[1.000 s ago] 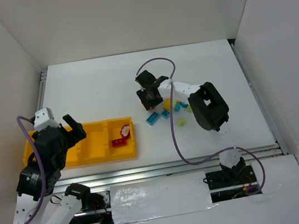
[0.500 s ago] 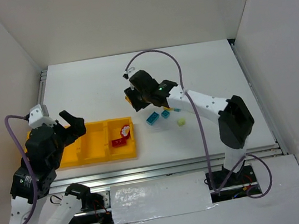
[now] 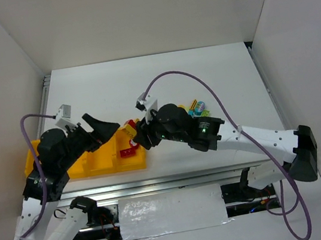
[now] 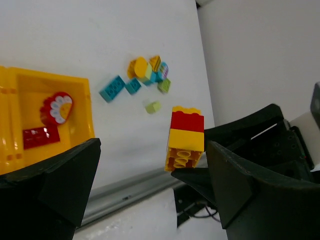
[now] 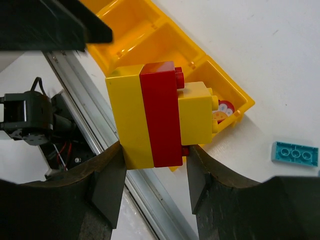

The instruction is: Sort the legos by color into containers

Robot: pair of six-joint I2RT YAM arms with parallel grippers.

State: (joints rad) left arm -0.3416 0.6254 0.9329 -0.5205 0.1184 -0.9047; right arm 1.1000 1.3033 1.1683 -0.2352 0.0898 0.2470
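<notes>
Right wrist view shows the right gripper (image 5: 155, 152) clamped on a yellow-red-yellow stack of bricks (image 5: 160, 115), and the left gripper (image 4: 152, 150) is spread wide just opposite. I judge the left should close squarely on the free end brick, then pull straight to split it. Below the fingers, the tray (image 4: 30, 85) holds a round red piece (image 4: 56, 107) and a flat red brick (image 4: 40, 136) in its end compartment; loose bricks (image 4: 142, 75) lie beyond.

White tabletop (image 3: 113, 85) inside plain white walls (image 3: 133, 15) on three sides, aluminium rail (image 3: 170, 182) along the near edge.
</notes>
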